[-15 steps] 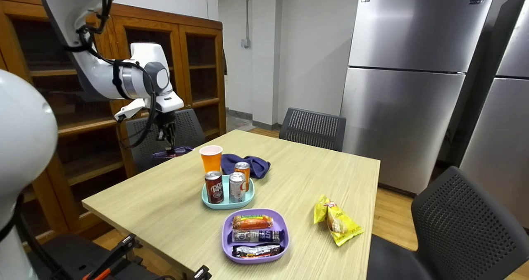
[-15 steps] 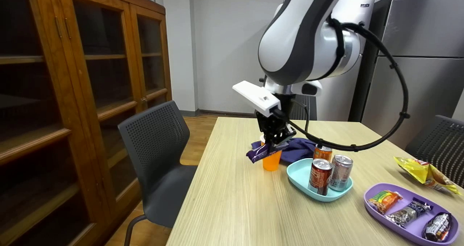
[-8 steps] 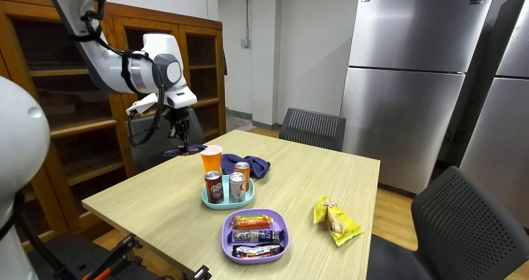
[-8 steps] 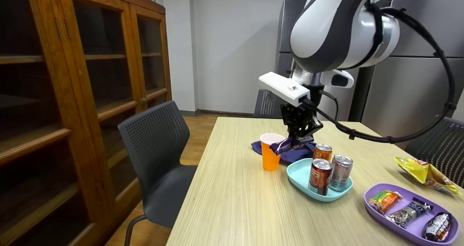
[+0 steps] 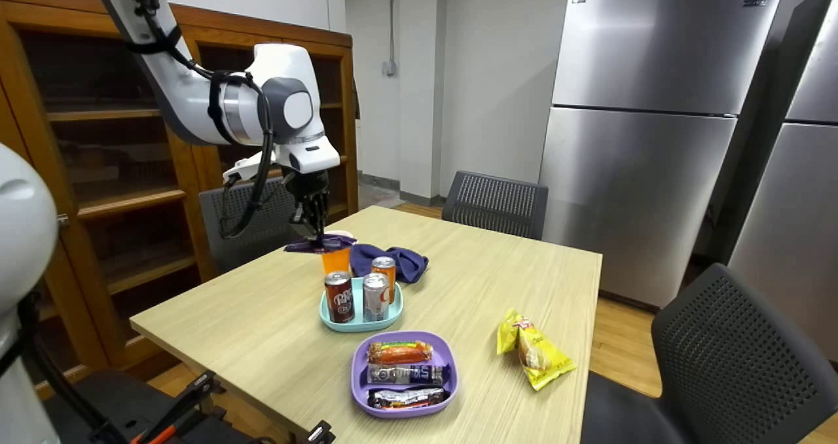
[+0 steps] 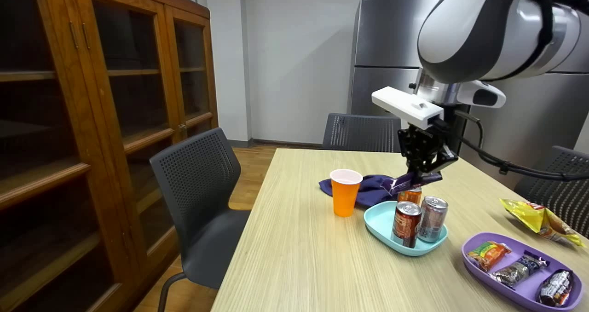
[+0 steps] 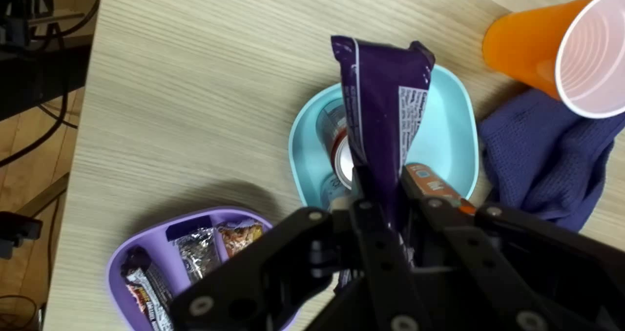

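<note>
A black two-fingered gripper [image 7: 384, 184] is pinching a glossy purple plastic-wrapped bar [image 7: 382, 111] mid-length, so both ends are jutting free, and holding it seemingly above a rounded turquoise tray [image 7: 447, 126].

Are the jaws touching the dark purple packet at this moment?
Touching. The wrist view shows the jaws closed on the dark purple packet, one on either side, its wrapper squeezed between them.

Four wrapped bars [image 7: 383, 109], one yellow bag [image 5: 538, 359], three cans [image 5: 376, 298], two trays [image 6: 383, 216] (one teal, one purple) — one cup [image 6: 345, 199], one cloth [image 5: 407, 264], one table [image 5: 484, 287], three chairs [image 5: 494, 203], two fridges [image 5: 635, 195].
</note>
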Tool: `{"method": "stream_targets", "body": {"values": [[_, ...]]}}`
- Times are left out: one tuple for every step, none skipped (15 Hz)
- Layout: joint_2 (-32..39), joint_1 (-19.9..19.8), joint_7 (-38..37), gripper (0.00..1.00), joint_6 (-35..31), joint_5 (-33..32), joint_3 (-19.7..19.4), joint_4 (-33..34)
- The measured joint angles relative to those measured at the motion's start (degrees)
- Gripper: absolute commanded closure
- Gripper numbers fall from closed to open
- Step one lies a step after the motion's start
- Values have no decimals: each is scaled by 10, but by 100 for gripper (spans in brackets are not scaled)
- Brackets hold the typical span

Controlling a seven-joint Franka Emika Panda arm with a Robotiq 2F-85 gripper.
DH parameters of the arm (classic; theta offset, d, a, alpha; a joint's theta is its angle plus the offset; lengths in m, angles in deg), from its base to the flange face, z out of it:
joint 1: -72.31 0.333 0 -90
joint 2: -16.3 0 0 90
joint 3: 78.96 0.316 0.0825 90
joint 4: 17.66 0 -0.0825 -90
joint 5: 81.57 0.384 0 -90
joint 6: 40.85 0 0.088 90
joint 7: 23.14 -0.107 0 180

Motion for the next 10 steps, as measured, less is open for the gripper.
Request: {"method": "stream_targets", "body": {"values": [[-5, -13, 2, 96, 0, 0, -1, -7], [-9, -27, 5, 96, 0, 0, -2, -13], [-12, -40, 12, 96, 0, 0, -3, -18], [-14, -52, 22, 96, -1, 0, -5, -23], [-15, -64, 37, 96, -3, 4, -8, -27], [-15, -75, 56, 96, -4, 12, -9, -30], [-15, -86, 79, 96, -4, 22, -12, -33], [-15, -96, 105, 96, -4, 33, -16, -36], [-14, -106, 128, 96, -5, 42, -20, -37], [-12, -116, 147, 96, -5, 45, -25, -38]]}}
